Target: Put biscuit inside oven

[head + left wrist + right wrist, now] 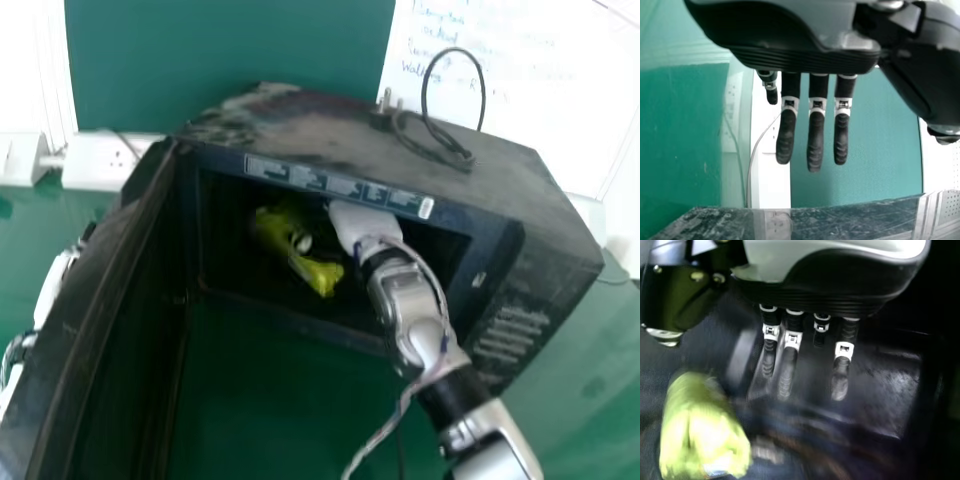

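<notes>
A green tabletop (pixel 590 370) carries the black oven (pixel 370 155), which is set at a slant, its top dusty and blotched. Its door (pixel 95 310) stands wide open on the left, and a strip of printed labels runs above the opening.

The right hand (pixel 352 222) is inside the oven. The head view gives its pale back and the cabled wrist; the right wrist view adds its fingers (pixel 786 372), straight and released, grasping nothing. The left hand (pixel 52 285) is beyond the door at the left; the left wrist view shows its fingers (pixel 815 142) straight and empty, with a green panel behind.

The biscuit packet (pixel 318 275) is inside the oven, left of the right hand and apart from its fingers. It is bright yellow-green, with a pale patch. In the right wrist view it looks bulky and creased, though blurred.

On the oven's top lies a looped black cable (pixel 430 135) with its plug.
</notes>
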`<state>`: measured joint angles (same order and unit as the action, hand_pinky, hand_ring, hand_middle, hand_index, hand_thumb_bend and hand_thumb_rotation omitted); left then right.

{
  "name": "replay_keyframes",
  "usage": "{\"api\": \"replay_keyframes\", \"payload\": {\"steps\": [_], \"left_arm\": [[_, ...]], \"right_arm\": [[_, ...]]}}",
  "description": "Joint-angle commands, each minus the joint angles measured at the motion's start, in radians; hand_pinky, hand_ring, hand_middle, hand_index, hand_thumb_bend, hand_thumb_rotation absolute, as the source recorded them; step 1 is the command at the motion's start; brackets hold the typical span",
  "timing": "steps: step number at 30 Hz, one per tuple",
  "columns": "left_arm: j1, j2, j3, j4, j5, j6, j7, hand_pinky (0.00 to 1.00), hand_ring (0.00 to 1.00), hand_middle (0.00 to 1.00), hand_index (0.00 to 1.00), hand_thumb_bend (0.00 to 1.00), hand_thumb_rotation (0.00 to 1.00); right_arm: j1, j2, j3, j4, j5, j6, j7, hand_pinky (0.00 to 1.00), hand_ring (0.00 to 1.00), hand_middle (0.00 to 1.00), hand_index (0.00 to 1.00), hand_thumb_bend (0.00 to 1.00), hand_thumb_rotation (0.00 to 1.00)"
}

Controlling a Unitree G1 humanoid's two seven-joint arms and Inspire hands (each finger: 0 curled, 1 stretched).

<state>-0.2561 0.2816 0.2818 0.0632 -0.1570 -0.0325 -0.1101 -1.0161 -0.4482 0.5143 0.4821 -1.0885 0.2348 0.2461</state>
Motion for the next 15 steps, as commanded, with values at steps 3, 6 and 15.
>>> {"api": "replay_keyframes", "payload": {"steps": [3,6,15], "left_arm": [[0.007,-0.003,-0.006,0.001,0.004,-0.002,0.002,0.22,0.29,0.38,0.48,0.52,0.06],[0.005,-0.001,-0.006,0.01,0.002,-0.016,-0.005,0.22,0.28,0.38,0.48,0.52,0.06],[0.0,0.001,-0.008,0.021,0.007,-0.022,-0.006,0.23,0.29,0.38,0.48,0.52,0.06]], "right_arm": [[0.052,-0.038,-0.007,-0.143,-0.002,0.041,0.152,0.58,0.69,0.75,0.87,0.96,0.8],[0.09,-0.066,-0.014,-0.249,-0.018,0.06,0.227,0.59,0.7,0.76,0.86,0.98,0.83],[0.259,-0.159,-0.103,-0.584,0.001,0.049,0.382,0.57,0.65,0.71,0.81,0.96,0.86]]}}
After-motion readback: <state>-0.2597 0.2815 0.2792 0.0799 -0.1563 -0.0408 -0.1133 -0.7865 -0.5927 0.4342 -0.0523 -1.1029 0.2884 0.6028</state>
